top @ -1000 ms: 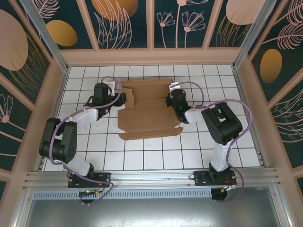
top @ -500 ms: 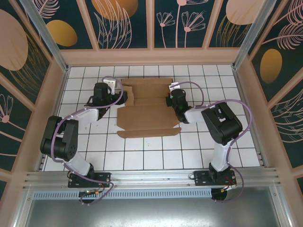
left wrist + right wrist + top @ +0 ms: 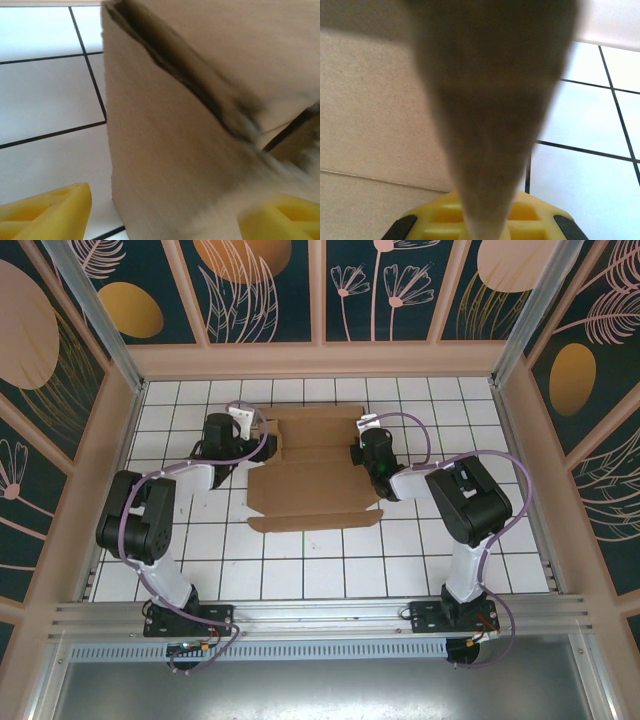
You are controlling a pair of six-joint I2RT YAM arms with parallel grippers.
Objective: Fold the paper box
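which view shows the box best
Top external: it shows nearly the whole box, with its outline, flaps and creases. The left wrist view gives a blurred close-up of one panel and a fold; the right wrist view gives a blurred flap over a flat panel.

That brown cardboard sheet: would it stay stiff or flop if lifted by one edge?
Probably light: the paper box is a thin sheet. Likely stiff across panels but hinging at its creases, like the raised flap. It may slide on the smooth tiled table.
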